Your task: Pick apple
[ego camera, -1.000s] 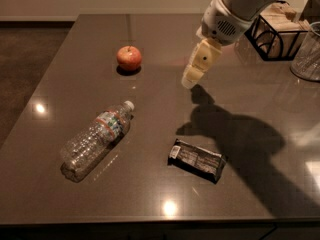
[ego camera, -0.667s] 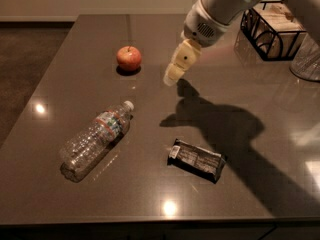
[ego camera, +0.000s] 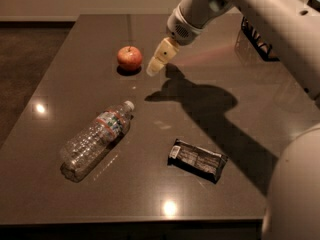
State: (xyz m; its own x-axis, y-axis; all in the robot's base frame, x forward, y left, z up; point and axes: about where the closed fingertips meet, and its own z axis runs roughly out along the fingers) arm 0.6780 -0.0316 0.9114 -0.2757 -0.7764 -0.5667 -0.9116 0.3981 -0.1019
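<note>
Apple (ego camera: 129, 58): upright on table (ego camera: 75, 49), toward 11 o'clock. Gripper (ego camera: 154, 69): just beside apple at its 3 o'clock, not touching; fingers apart. Plastic bottle (ego camera: 97, 139): lying at 8 o'clock. Dark wrapped bar (ego camera: 197, 159): 5 o'clock.
</note>
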